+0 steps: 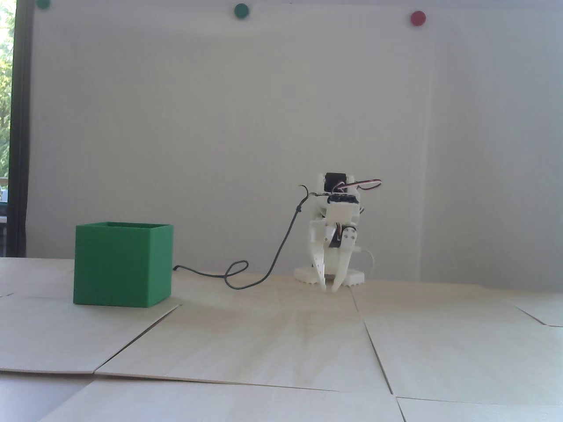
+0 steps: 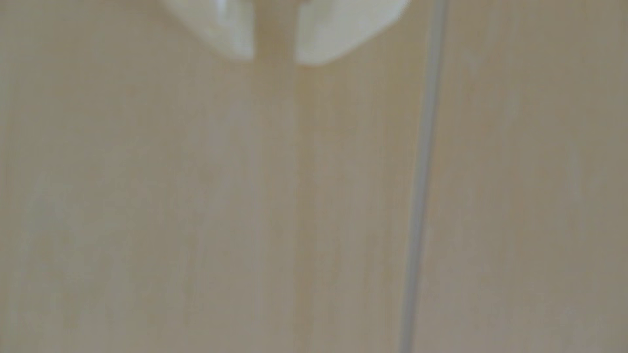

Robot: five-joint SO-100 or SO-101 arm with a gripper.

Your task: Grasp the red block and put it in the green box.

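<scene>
The green box [image 1: 118,263] stands on the wooden table at the left of the fixed view, with its open top up; its inside is hidden. The red block shows in neither view. My white gripper [image 1: 329,290] hangs fingertips down, just above the table in front of the arm's base, well to the right of the box. In the wrist view the gripper [image 2: 274,59] enters from the top edge. Its two blurred fingertips stand a narrow gap apart, with only bare wood between them.
A dark cable [image 1: 246,274] runs in loops across the table from the arm to behind the box. Seams [image 2: 421,190] divide the wooden panels. Round green dots [image 1: 241,11] and a red dot [image 1: 417,18] are on the white back wall.
</scene>
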